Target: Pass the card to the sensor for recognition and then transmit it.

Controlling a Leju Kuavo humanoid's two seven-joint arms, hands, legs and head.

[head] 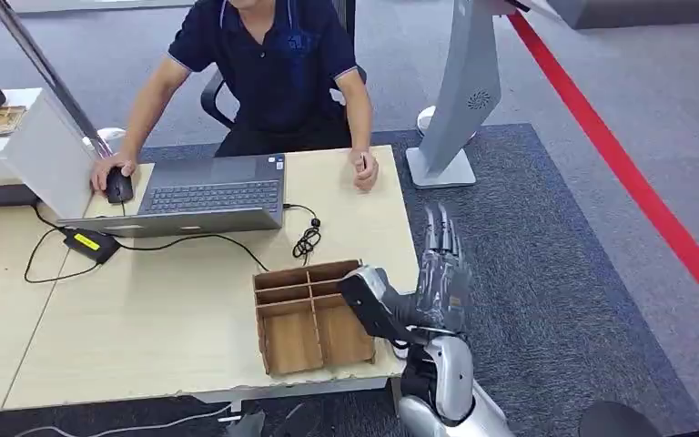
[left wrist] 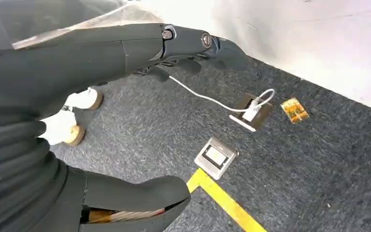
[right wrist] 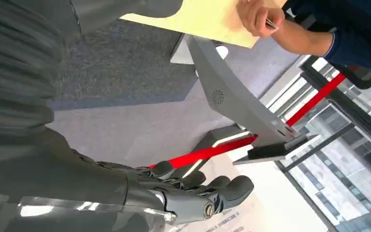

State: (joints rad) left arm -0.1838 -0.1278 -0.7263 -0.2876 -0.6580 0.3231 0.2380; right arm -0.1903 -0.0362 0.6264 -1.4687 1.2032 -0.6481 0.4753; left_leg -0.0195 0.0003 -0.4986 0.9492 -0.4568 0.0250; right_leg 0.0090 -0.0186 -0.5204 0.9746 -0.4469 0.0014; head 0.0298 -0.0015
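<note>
- Although a yellow label sits on the black power adapter [head: 89,243], its writing is too small to read.
- Nearest, the right hand [head: 439,287] is raised just off the table's [head: 146,337] right edge, fingers straight and slightly apart, holding nothing.
- The left hand [left wrist: 101,58] hangs over dark carpet, fingers stretched out; a thin striped edge [left wrist: 121,215], tan, white and red, shows under its thumb. I cannot tell whether that is the card, or whether the hand grips it.
- At 9 o'clock from the right hand stands a wooden divided box [head: 309,314], near the table's front edge.
- At 12 o'clock from the box lie a coiled black cable [head: 307,241], then an open grey laptop [head: 209,193].
- A person [head: 273,64] sits behind the laptop, 1 hand on a black mouse [head: 118,187], the other pinching something thin at the table's far right corner.
- At 1 o'clock from the right hand, beyond the table, rises a curved grey stand [head: 460,100], with a red floor line [head: 637,182] beyond it.
</note>
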